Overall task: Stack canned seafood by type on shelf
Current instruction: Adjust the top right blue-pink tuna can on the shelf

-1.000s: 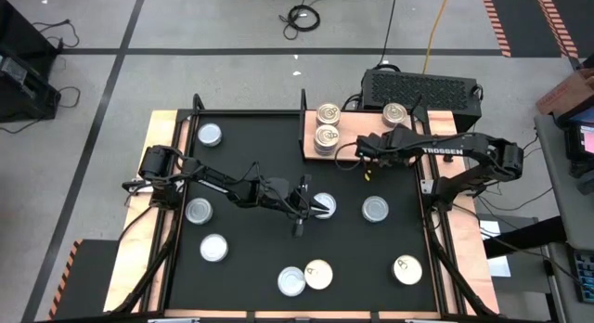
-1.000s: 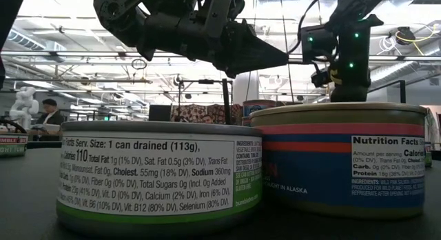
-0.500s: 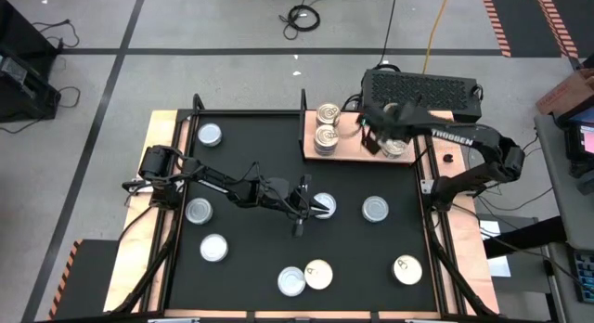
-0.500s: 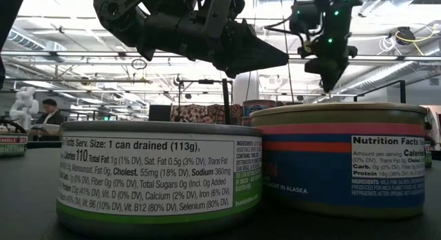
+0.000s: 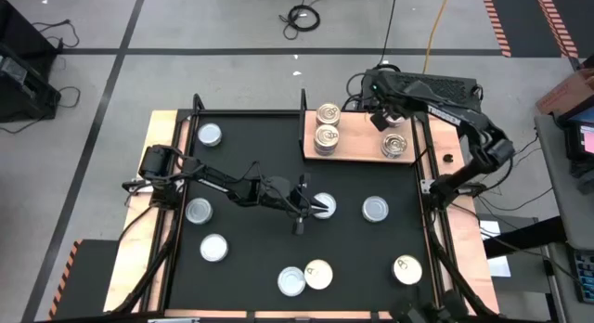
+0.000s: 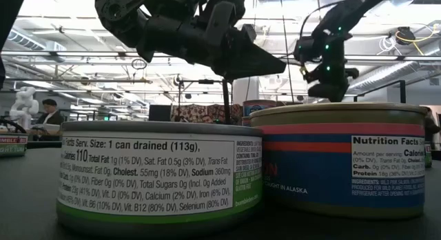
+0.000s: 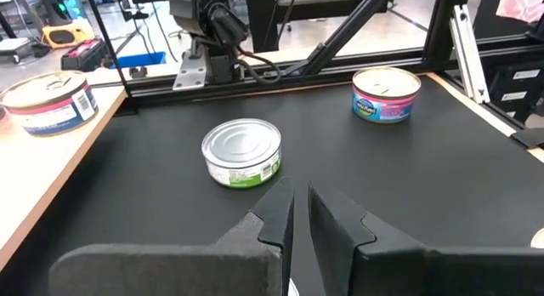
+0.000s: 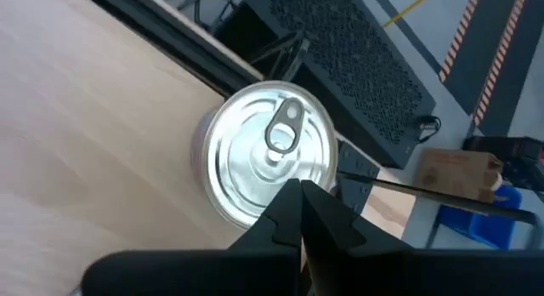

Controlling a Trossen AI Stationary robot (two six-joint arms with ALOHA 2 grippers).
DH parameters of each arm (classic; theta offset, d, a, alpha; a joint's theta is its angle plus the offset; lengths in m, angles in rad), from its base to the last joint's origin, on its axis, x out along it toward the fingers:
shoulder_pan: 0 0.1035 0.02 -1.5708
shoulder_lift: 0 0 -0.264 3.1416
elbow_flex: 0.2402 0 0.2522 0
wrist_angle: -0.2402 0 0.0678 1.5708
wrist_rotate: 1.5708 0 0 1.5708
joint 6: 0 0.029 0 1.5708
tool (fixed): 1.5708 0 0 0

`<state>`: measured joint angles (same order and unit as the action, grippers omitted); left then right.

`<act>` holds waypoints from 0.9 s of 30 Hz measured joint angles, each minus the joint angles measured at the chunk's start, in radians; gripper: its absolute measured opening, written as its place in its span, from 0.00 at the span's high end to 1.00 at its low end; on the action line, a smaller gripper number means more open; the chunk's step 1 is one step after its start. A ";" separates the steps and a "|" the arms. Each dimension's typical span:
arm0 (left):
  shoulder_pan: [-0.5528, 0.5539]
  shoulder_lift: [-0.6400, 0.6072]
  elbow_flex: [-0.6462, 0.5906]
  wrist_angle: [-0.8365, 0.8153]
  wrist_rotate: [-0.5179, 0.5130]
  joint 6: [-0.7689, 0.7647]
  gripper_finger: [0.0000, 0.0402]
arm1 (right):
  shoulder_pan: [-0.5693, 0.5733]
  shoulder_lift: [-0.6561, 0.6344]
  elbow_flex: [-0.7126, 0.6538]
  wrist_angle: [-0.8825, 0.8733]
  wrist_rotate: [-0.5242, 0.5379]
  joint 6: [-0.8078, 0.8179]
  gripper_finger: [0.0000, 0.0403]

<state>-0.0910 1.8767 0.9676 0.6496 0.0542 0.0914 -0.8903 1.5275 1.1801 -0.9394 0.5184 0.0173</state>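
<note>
The shelf [image 5: 360, 145] is a light wooden board at the table's far right. Tins with cream-gold lids [image 5: 327, 137] stand at its left end, and one more tin [image 5: 394, 145] sits at its right. My right gripper [image 5: 385, 121] hangs shut above the shelf's far right corner. In its wrist view its tips [image 8: 299, 202] are over a pull-tab tin [image 8: 268, 151] that rests on the board by the far rail. My left gripper [image 5: 314, 208] hovers mid-table beside a silvery-lidded tin [image 5: 328, 205]. Its fingers [image 7: 299, 213] are close together with nothing between them.
Loose tins lie on the black mat: far left [image 5: 210, 135], left [image 5: 199, 210], near left [image 5: 214, 248], a touching pair at the near edge [image 5: 304, 277], near right [image 5: 406, 268] and right of centre [image 5: 375, 209]. A black perforated box [image 5: 422, 84] stands beyond the shelf.
My right gripper has swung from over the shelf's near right part toward the far edge and risen, rolling as it went. The tin at the shelf's right, covered by that arm before, now shows in the high view.
</note>
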 joint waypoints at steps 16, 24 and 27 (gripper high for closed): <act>0.001 0.000 0.000 -0.009 -0.007 0.000 0.89 | -0.029 0.135 0.000 0.032 0.007 -0.013 1.00; 0.000 0.000 0.000 -0.009 -0.008 0.000 0.89 | -0.024 0.152 0.000 -0.040 0.003 0.022 1.00; 0.000 0.000 0.000 -0.009 -0.009 0.000 0.89 | -0.008 0.152 0.000 -0.061 0.004 0.024 1.00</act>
<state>-0.0910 1.8771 0.9676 0.6411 0.0456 0.0914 -0.8984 1.6794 1.1801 -1.0000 0.5223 0.0414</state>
